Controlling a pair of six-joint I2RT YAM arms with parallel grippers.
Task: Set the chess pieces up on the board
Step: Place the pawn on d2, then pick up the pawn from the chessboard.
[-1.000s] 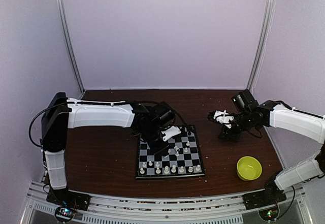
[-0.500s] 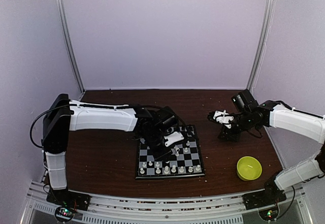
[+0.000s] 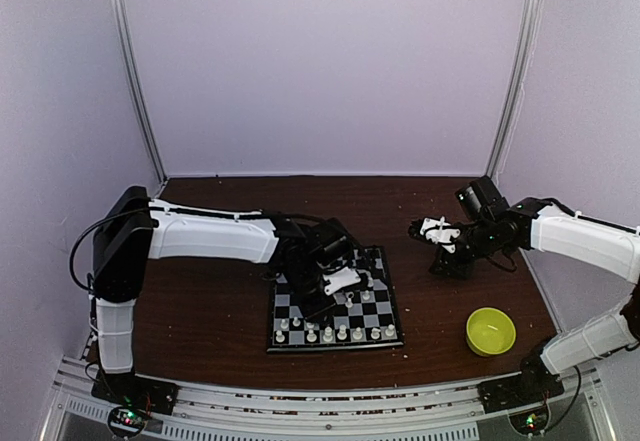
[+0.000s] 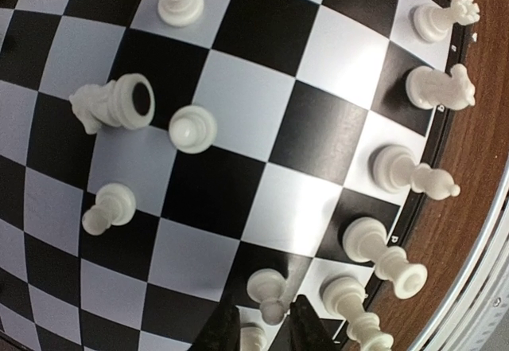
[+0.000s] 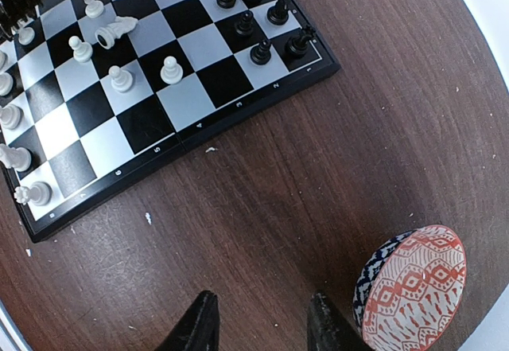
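The board lies at the table's middle, black rim toward me. White chess pieces stand in a row along its near edge, and black ones line the far edge. One white piece lies toppled mid-board. My left gripper hangs low over the near rows, slightly open. A white pawn stands between its fingertips, with a gap on the left side. My right gripper is open and empty above bare table, to the right of the board.
A red-patterned bowl sits close beside the right gripper's right finger. A yellow-green bowl stands at the near right of the table. Pale crumbs dot the wood by the board's edge. Upright metal posts flank the back wall.
The left gripper slid toward the board's near rows and its jaws parted from shut around the white pawn. The right arm stayed still.
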